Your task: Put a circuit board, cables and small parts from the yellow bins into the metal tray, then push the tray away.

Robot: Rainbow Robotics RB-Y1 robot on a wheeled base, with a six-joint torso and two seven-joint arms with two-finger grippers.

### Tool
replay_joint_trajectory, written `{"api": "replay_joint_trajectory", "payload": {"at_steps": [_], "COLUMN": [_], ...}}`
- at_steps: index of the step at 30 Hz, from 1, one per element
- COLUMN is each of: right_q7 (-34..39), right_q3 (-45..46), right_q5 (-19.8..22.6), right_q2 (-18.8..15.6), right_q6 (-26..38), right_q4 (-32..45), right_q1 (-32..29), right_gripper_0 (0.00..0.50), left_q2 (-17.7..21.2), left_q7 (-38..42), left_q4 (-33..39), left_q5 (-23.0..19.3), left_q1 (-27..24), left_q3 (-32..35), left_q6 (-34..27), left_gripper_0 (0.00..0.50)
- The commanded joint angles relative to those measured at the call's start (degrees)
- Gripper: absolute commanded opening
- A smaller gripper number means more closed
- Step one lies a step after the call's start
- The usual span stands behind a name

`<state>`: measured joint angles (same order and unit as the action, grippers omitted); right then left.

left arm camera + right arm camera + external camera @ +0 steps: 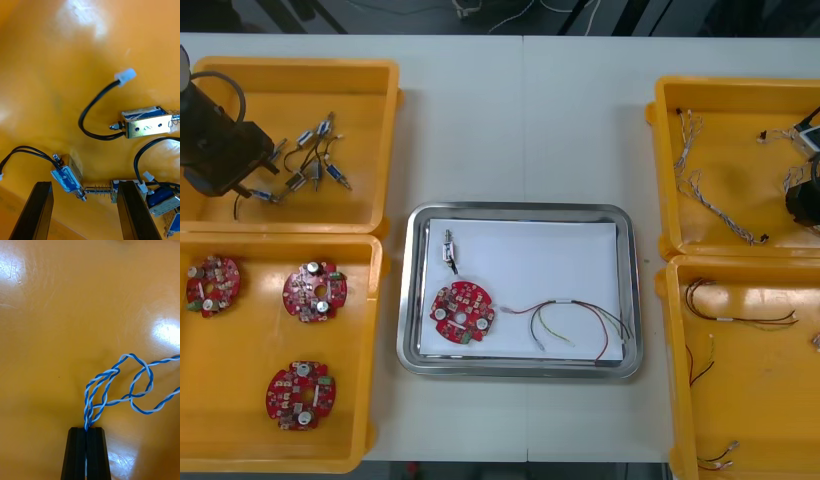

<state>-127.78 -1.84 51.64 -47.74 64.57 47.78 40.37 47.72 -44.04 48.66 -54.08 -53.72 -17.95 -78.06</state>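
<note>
We see the left gripper (84, 184) spread around a part (68, 177) in the far left bin (370, 120). The tray (520, 210) holds a board (462, 313), another part (449, 250) and a red-yellow cable (570, 322). The right gripper (87, 429) pinches a blue-white cable (131, 390), seemingly over the far right bin (720, 130).

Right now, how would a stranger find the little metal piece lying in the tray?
Start at the metal tray in the table's middle. On its white inside, near the far left corner, just beyond the round red circuit board, lies the small metal part. It alone is silvery and blocky; its neighbours are a red disc and thin cable.
</note>
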Motion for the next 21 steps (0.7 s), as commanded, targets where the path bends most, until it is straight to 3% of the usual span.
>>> {"api": "replay_joint_trajectory", "payload": {"at_steps": [1,15,21], "right_q7": [-0.27,0.52,1.05], "right_q3": [-0.88,7.12,10.11], "right_q5": [0.13,-2.77,-6.28], "right_q2": [0.89,-1.74,-1.83], "right_q6": [2.14,18.22,26.22], "right_q4": [1.61,12.07,16.82], "right_q1": [-2.49,0.41,2.61], "right_gripper_0": [0.0,0.0,0.0], "left_q2": [-0.79,-0.79,-0.79], "left_q7": [-5.09,-5.88,-6.32], "left_q4": [0.2,0.2,0.2], "left_q5": [0.82,1.43,1.43], "left_q1": [-0.68,0.46,1.43], "left_q3": [-1.04,-2.62,-2.71], "left_q6": [0.63,2.21,3.71], "left_gripper_0": [0.5,0.5,0.5]}}
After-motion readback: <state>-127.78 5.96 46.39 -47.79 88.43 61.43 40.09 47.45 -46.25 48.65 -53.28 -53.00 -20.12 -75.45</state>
